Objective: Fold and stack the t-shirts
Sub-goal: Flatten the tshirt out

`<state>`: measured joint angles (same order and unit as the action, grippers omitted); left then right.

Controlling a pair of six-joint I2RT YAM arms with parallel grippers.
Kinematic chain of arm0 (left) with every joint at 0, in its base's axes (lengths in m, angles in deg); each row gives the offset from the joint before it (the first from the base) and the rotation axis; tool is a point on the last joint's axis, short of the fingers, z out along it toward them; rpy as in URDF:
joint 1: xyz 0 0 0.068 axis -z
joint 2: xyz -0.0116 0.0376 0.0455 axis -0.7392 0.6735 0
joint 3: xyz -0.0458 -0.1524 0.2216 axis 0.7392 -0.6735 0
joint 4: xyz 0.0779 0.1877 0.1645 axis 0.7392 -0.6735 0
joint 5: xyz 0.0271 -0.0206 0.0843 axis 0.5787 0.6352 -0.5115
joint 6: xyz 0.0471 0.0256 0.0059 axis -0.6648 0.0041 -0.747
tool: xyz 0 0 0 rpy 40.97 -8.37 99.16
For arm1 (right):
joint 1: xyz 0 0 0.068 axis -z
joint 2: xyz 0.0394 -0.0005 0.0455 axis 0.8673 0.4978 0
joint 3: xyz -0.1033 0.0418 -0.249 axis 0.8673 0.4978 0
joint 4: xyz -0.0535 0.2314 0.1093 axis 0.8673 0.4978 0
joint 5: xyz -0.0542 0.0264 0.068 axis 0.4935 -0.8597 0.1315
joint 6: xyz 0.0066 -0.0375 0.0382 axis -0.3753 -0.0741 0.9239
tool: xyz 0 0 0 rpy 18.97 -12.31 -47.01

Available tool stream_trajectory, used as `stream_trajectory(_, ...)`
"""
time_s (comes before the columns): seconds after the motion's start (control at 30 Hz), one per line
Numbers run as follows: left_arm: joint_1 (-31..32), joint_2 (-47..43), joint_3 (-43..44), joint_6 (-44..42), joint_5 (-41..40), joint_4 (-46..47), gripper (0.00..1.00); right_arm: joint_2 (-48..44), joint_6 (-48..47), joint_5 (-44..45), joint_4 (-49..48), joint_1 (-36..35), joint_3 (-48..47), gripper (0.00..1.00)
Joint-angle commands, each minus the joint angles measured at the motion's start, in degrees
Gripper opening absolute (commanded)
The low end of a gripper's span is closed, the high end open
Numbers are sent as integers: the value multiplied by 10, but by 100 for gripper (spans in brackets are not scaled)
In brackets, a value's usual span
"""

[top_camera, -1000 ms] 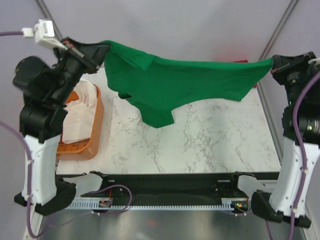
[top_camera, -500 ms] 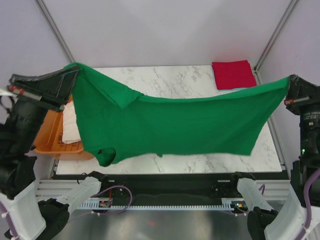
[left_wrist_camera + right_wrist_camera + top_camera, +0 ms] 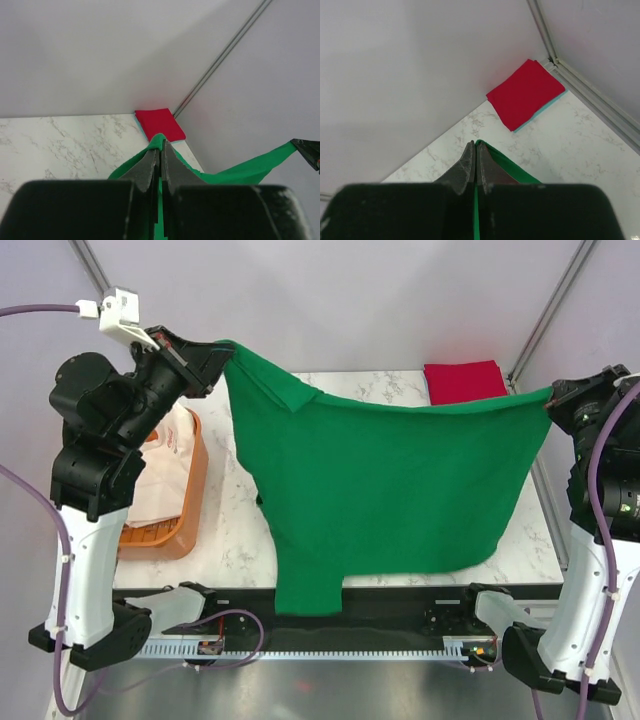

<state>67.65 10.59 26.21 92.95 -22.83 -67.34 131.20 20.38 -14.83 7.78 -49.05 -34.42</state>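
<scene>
The green t-shirt (image 3: 390, 490) hangs stretched in the air between both arms, its lower edge reaching the table's near edge. My left gripper (image 3: 222, 348) is shut on its upper left corner; in the left wrist view the green cloth (image 3: 161, 141) sits pinched at the fingertips. My right gripper (image 3: 550, 398) is shut on its upper right corner, where the cloth (image 3: 482, 145) shows at the tips. A folded red t-shirt (image 3: 464, 376) lies at the back right corner, over a pale blue one whose edge shows (image 3: 547, 109). A white t-shirt with red print (image 3: 163, 475) lies in the tub.
An orange plastic tub (image 3: 188, 502) stands at the table's left side under my left arm. The white marble table (image 3: 235, 530) shows left of the hanging shirt. Frame posts stand at the back corners.
Both arms have swung the green shirt: it was spread wide half a second ago, and now hangs lower, narrower and longer. The left gripper has moved down and to the right.
</scene>
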Motion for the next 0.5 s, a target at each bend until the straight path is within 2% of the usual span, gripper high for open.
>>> stream_trajectory(0.0,0,-40,12,-32,-1,28,2,-20,-9,71,14,2,-33,0)
stream_trajectory(0.13,0,-92,-17,-23,3,27,2,-49,1,98,43,2,-35,0)
stream_trajectory(0.33,0,-190,-73,-17,17,28,2,-139,10,105,77,2,-5,0)
stream_trajectory(0.47,0,-250,-102,-9,23,26,2,-174,4,122,122,2,-40,0)
